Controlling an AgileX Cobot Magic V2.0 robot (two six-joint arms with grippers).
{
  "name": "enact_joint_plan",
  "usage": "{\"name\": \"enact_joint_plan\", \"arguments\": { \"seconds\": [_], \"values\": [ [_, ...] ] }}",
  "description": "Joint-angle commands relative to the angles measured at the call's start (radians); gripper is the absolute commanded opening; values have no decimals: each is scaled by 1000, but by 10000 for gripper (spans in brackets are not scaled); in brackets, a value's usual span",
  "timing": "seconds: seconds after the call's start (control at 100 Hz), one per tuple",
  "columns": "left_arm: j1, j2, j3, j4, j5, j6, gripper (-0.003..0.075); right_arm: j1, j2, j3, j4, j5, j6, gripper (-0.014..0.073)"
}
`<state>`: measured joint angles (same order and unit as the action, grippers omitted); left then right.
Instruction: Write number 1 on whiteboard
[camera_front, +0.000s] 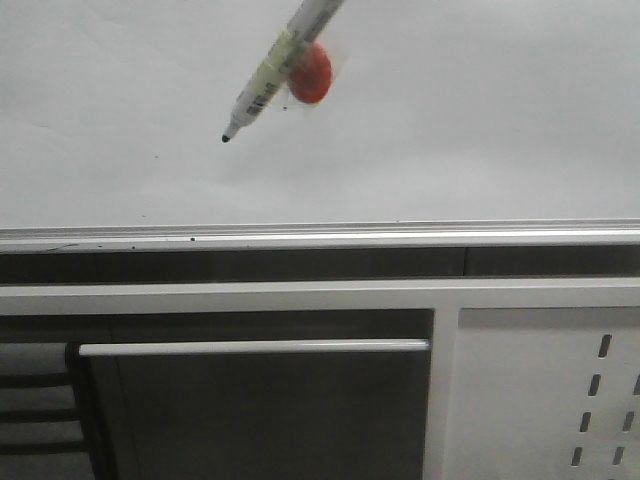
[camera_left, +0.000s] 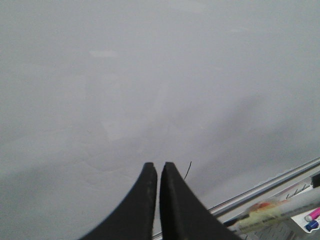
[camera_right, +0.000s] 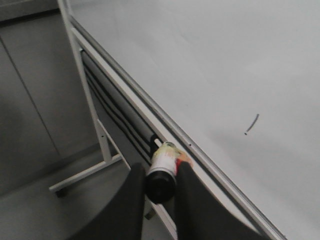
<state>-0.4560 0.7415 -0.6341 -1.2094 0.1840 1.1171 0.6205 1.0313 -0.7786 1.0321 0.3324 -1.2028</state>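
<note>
The whiteboard (camera_front: 450, 130) fills the upper front view, with its silver rail (camera_front: 320, 238) along the lower edge. A marker (camera_front: 265, 80) with a yellowish label slants down from the top, its black tip pointing at the board; a red round piece (camera_front: 310, 72) sits beside it. The number 1 does not show in the front view. It shows as a thin black stroke in the right wrist view (camera_right: 252, 124) and the left wrist view (camera_left: 187, 170). My right gripper (camera_right: 159, 172) is shut on the marker (camera_right: 165, 165). My left gripper (camera_left: 158, 167) is shut and empty, facing the board (camera_left: 150, 75).
Below the rail are a dark panel with a white bar handle (camera_front: 250, 347) and a white perforated metal panel (camera_front: 540, 400). The board's stand frame and foot (camera_right: 85, 175) show in the right wrist view. Pink and blue small items (camera_left: 312, 220) lie low beside the rail.
</note>
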Motion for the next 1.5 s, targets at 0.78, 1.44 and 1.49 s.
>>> {"name": "enact_joint_plan", "arguments": {
  "seconds": [0.78, 1.44, 1.49],
  "values": [
    [2, 266, -151, -63, 535, 213, 421, -139, 16, -222, -46, 427, 151, -51],
    [-120, 382, -191, -35, 510, 341, 328, -139, 109, -348, -51, 574, 153, -52],
    [-120, 382, -191, -23, 510, 341, 284, -139, 109, -348, -51, 574, 153, -52]
  ]
}}
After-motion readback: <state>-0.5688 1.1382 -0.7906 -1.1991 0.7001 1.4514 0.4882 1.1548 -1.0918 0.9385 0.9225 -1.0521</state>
